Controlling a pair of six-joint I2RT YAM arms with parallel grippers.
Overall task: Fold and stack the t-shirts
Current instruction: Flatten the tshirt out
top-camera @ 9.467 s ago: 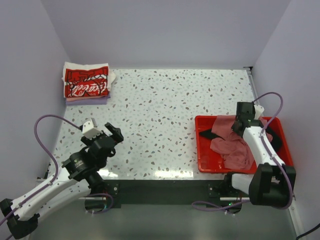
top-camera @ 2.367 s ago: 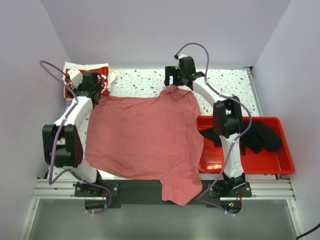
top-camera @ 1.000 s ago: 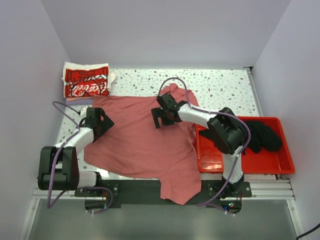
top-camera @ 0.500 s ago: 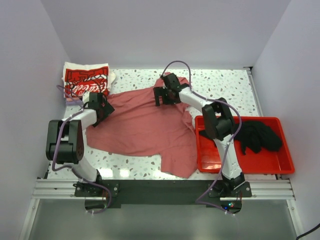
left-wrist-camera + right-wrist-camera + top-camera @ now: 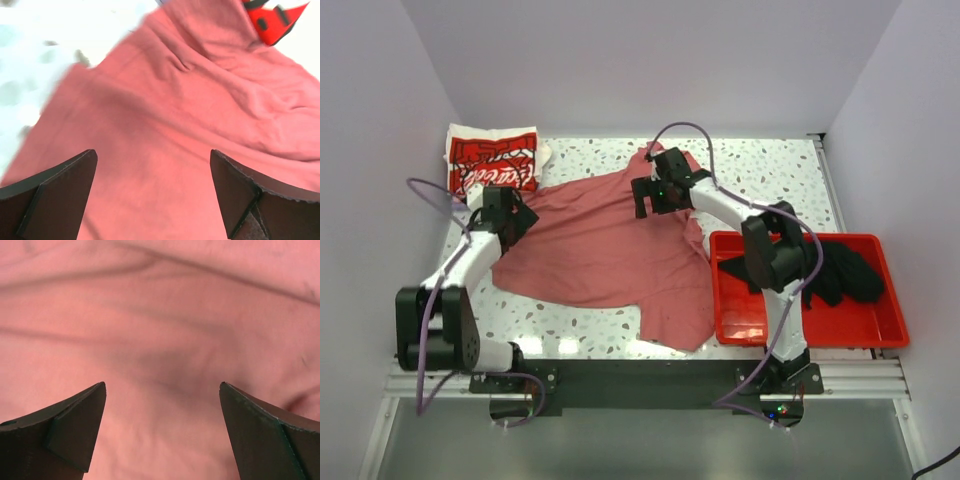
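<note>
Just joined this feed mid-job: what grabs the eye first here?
A rumpled dusty-red shirt sprawls across the middle of the table. The left end effector is open at its left edge and the right end effector is open over its far end. A folded stack sits in the far-left corner, and a black shirt lies in the red bin on the right.

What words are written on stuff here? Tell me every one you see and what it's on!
"Coca-Cola": white curly letters on the red print of the folded white t-shirt, at the far left.
The smaller print above it on the same shirt is too small to read.
No writing shows on the dusty-red t-shirt, the black t-shirt or the red bin.
</note>
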